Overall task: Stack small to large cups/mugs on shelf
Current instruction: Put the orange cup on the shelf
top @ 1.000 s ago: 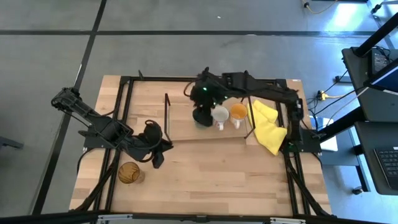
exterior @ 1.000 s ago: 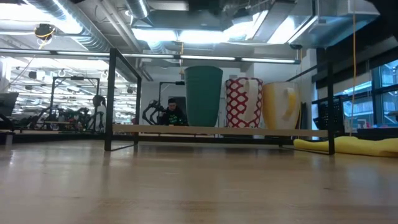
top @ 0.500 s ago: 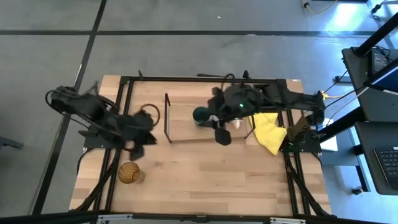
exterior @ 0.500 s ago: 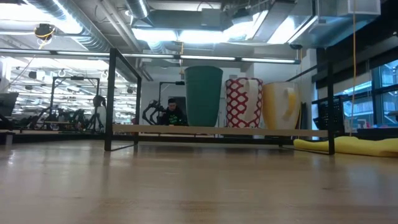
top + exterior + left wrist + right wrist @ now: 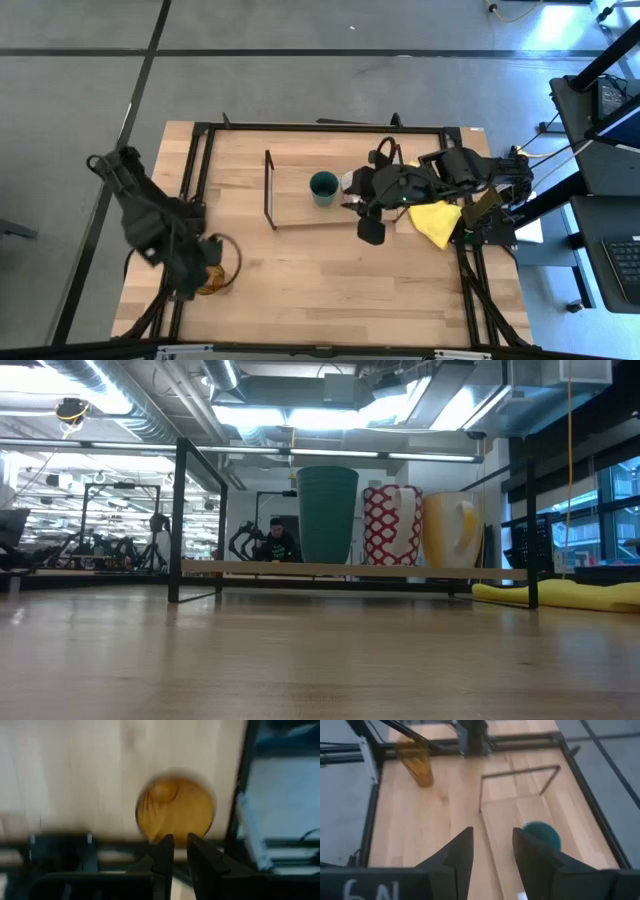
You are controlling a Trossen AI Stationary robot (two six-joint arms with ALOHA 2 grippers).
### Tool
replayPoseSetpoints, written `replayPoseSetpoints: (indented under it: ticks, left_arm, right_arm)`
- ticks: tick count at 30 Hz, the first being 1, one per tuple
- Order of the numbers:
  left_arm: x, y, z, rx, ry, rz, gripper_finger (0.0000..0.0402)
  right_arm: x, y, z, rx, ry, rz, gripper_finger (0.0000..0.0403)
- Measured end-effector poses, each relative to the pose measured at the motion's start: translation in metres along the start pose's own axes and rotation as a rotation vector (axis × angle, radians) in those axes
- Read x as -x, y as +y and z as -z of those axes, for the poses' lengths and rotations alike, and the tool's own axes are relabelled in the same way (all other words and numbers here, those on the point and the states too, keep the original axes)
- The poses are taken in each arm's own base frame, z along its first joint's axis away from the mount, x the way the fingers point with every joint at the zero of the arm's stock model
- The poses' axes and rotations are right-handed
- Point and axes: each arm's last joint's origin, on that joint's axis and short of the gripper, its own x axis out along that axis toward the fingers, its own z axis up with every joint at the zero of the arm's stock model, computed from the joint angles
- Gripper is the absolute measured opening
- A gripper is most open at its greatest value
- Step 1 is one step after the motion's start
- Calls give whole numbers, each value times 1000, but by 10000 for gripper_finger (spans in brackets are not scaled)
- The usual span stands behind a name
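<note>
Left gripper (image 5: 180, 851), fingers nearly together with a narrow gap between them and nothing held, hovers directly above the amber ribbed tumbler (image 5: 209, 279), which stands on the table (image 5: 330, 280) at about 8 o'clock from the table's centre, close to the front left corner. In the left wrist view the tumbler (image 5: 175, 811) is seen from above, its mouth just beyond the fingertips.

Right gripper (image 5: 492, 851), fingers spread apart and empty, hangs over the right end of the shelf (image 5: 295, 205), at roughly 2 o'clock from the table's centre. The dark green cup (image 5: 323, 187) stands on the shelf board, at 9 o'clock from the right gripper. In the low view, green cup (image 5: 327, 515), red-and-white patterned mug (image 5: 392, 526) and orange-tinted mug (image 5: 452, 529) stand in a row on the shelf board. A yellow cloth (image 5: 432, 217) lies at 3 o'clock of the shelf.
</note>
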Motion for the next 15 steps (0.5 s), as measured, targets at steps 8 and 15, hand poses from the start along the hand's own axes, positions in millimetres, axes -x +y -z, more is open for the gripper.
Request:
replayPoseSetpoints:
  ticks: [8, 15]
  left_arm:
    - [-28, -15, 31, 57, -85, -166, 47]
    - [-53, -12, 42, 195, -136, -275, 58]
  right_arm:
    - [5, 16, -3, 10, -66, -57, 139]
    - [8, 25, 0, -12, -70, -83, 139]
